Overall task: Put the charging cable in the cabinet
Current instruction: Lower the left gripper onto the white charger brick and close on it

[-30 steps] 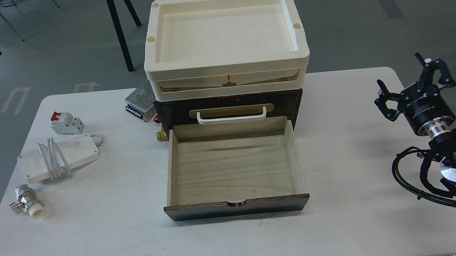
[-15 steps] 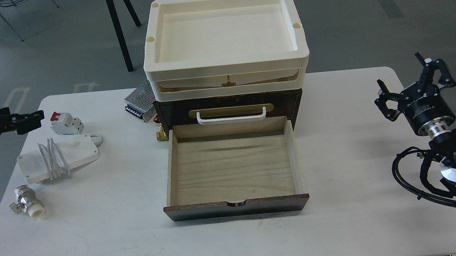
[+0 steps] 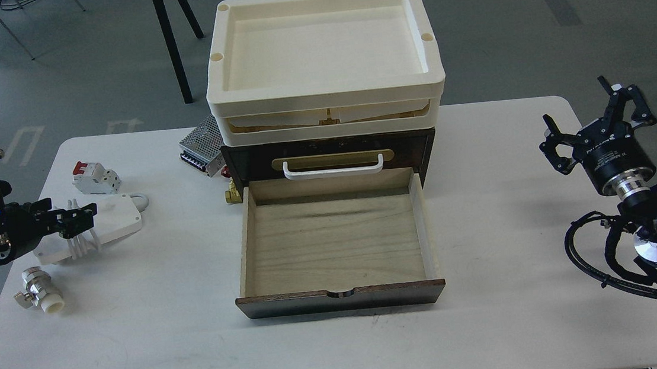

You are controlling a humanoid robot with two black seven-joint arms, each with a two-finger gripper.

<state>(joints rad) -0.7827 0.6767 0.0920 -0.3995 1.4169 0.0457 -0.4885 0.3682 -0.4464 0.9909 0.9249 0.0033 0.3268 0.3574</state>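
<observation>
The charging cable (image 3: 114, 218), a flat white brick with its cord wound round the middle, lies on the white table (image 3: 158, 342) at the left. My left gripper (image 3: 70, 218) reaches in from the left edge, fingers apart, over the brick's left half and hiding part of it. The cabinet (image 3: 240, 162) stands at the table's middle back, its pale wood drawer (image 3: 336, 243) pulled out towards me and empty. My right gripper (image 3: 587, 117) is open and empty above the table's right edge.
Cream trays (image 3: 322, 48) are stacked on the cabinet. A white circuit breaker with a red switch (image 3: 96, 176) lies behind the cable. A metal valve (image 3: 40, 293) lies in front of it. A perforated power-supply box (image 3: 201, 143) and a brass fitting (image 3: 233, 194) sit left of the cabinet.
My left arm has come in from the left edge and moved down and right, from beside the circuit breaker to over the cable brick. The right arm has not moved.
</observation>
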